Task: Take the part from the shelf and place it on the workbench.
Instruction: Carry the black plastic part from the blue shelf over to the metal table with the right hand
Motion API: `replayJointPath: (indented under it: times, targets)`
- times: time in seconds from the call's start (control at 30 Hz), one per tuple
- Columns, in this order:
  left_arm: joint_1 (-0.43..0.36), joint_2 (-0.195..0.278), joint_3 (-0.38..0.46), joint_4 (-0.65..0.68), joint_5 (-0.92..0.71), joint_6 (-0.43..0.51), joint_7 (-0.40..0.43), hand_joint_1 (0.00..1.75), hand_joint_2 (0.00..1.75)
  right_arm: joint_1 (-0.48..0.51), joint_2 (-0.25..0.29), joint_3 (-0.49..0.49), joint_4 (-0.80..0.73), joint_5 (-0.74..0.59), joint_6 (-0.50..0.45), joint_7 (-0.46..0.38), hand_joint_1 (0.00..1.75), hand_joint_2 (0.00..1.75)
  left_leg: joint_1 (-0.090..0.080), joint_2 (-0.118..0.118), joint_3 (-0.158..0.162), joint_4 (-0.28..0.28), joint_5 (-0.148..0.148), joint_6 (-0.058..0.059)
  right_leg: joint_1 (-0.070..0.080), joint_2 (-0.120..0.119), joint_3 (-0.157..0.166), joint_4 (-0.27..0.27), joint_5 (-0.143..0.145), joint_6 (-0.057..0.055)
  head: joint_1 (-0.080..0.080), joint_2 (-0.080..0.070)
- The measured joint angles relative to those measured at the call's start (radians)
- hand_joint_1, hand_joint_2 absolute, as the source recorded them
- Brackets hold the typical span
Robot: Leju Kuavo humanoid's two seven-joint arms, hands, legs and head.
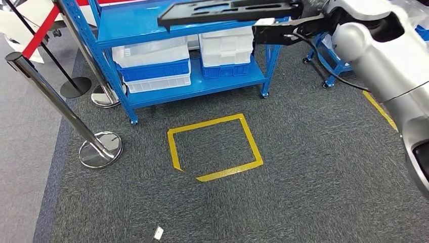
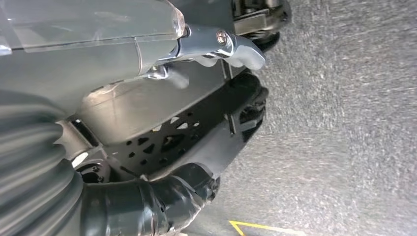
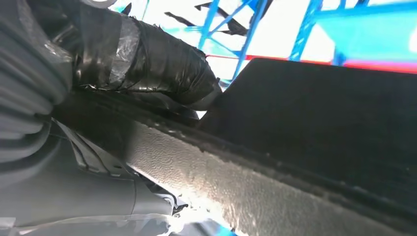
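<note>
Item one: flat black plastic part with cut-out slots (image 1: 230,11), which we log held level in the air in front of the blue metal shelf unit (image 1: 152,25), above its upper board and clear of the floor. Our right hand (image 1: 275,29) grips the part's near end; in the right wrist view the taped dark thumb (image 3: 157,61) presses down on the black panel's edge. Our left hand (image 2: 147,147) hangs over the grey carpet (image 2: 344,123), fingers curled in with nothing in them. Shelf stock: white and blue plastic bins (image 1: 152,68) on the lower board. Floor items: yellow tape square (image 1: 215,147) on the carpet, chrome barrier post (image 1: 60,101) on a round base beside the shelf.
</note>
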Motion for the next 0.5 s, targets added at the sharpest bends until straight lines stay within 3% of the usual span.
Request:
replayJointPath:
  times: [0.03, 0.1, 0.13, 0.17, 0.23, 0.27, 0.33, 0.37, 0.4, 0.43, 0.5]
  targets:
    - [0.0, 0.0, 0.0, 0.0, 0.0, 0.0, 0.0, 0.0, 1.75, -0.009, 0.0, -0.015, 0.004, -0.004, -0.002, 0.002, 1.75, 1.75, 0.002, 0.0, -0.004, 0.058, -0.014, -0.003, 0.001, 0.0, -0.017, 0.001, 0.014, 0.0, 0.0, 0.0]
    - [-0.001, 0.0, 0.0, 0.0, 0.001, 0.0, 0.0, 0.0, 1.75, -0.019, 0.0, -0.037, 0.011, -0.008, -0.004, 0.002, 1.75, 1.75, 0.006, 0.0, 0.03, 0.092, 0.031, -0.004, 0.003, 0.002, -0.05, 0.002, 0.04, 0.003, 0.0, 0.0]
    - [-0.001, 0.0, 0.0, 0.0, 0.001, 0.0, 0.001, 0.0, 1.75, -0.021, 0.0, -0.044, 0.013, -0.009, -0.005, 0.002, 1.75, 1.75, 0.007, -0.001, 0.071, 0.059, 0.059, -0.003, 0.004, 0.004, -0.065, 0.003, 0.053, 0.005, 0.0, 0.0]
    - [-0.001, 0.0, 0.0, 0.0, 0.001, 0.0, 0.001, 0.0, 1.75, -0.021, 0.0, -0.049, 0.016, -0.01, -0.005, 0.002, 1.75, 1.75, 0.007, -0.002, 0.128, -0.004, 0.069, 0.001, 0.004, 0.007, -0.078, 0.004, 0.066, 0.009, 0.0, 0.0]
    - [-0.003, 0.002, 0.0, 0.0, 0.001, 0.0, 0.001, 0.0, 1.75, -0.023, 0.0, -0.058, 0.018, -0.011, -0.006, 0.003, 1.75, 1.75, 0.001, -0.006, 0.237, -0.158, 0.038, 0.009, 0.003, 0.01, -0.097, 0.004, 0.089, 0.019, 0.0, 0.0]
    - [-0.003, 0.003, 0.0, 0.0, 0.001, 0.0, 0.001, 0.0, 1.75, -0.024, -0.001, -0.063, 0.02, -0.011, -0.007, 0.004, 1.75, 1.75, -0.004, -0.007, 0.266, -0.207, 0.023, 0.013, 0.001, 0.01, -0.102, 0.0, 0.102, 0.025, 0.0, 0.0]
    - [-0.002, 0.005, 0.0, 0.0, 0.001, 0.0, 0.001, 0.0, 1.75, -0.023, -0.002, -0.069, 0.026, -0.011, -0.007, 0.005, 1.75, 1.75, -0.009, -0.007, 0.268, -0.241, 0.034, 0.025, -0.005, 0.011, -0.108, -0.01, 0.125, 0.037, 0.0, 0.0]
    - [-0.002, 0.006, 0.0, 0.0, 0.001, 0.0, 0.001, 0.0, 1.75, -0.023, -0.003, -0.07, 0.03, -0.011, -0.007, 0.005, 1.75, 1.75, -0.009, -0.005, 0.258, -0.247, 0.05, 0.034, -0.008, 0.013, -0.115, -0.008, 0.116, 0.042, 0.0, 0.0]
    - [-0.002, 0.007, 0.0, 0.0, 0.002, 0.0, 0.001, 0.0, 1.75, -0.023, -0.005, -0.071, 0.033, -0.011, -0.008, 0.005, 1.75, 1.75, -0.008, -0.002, 0.246, -0.252, 0.066, 0.044, -0.009, 0.015, -0.125, 0.011, 0.086, 0.046, 0.001, 0.0]
    - [-0.002, 0.007, 0.0, 0.0, 0.002, 0.0, 0.001, 0.0, 1.75, -0.023, -0.006, -0.072, 0.035, -0.012, -0.008, 0.005, 1.75, 1.75, -0.007, 0.002, 0.231, -0.255, 0.082, 0.052, -0.01, 0.016, -0.138, 0.049, 0.037, 0.048, 0.002, 0.0]
    - [-0.003, 0.007, 0.0, 0.0, 0.002, 0.0, 0.001, 0.0, 1.75, -0.023, -0.006, -0.073, 0.038, -0.012, -0.008, 0.004, 1.75, 1.75, -0.009, 0.005, 0.195, -0.253, 0.109, 0.059, -0.01, 0.016, -0.164, 0.175, -0.066, 0.054, 0.003, 0.0]
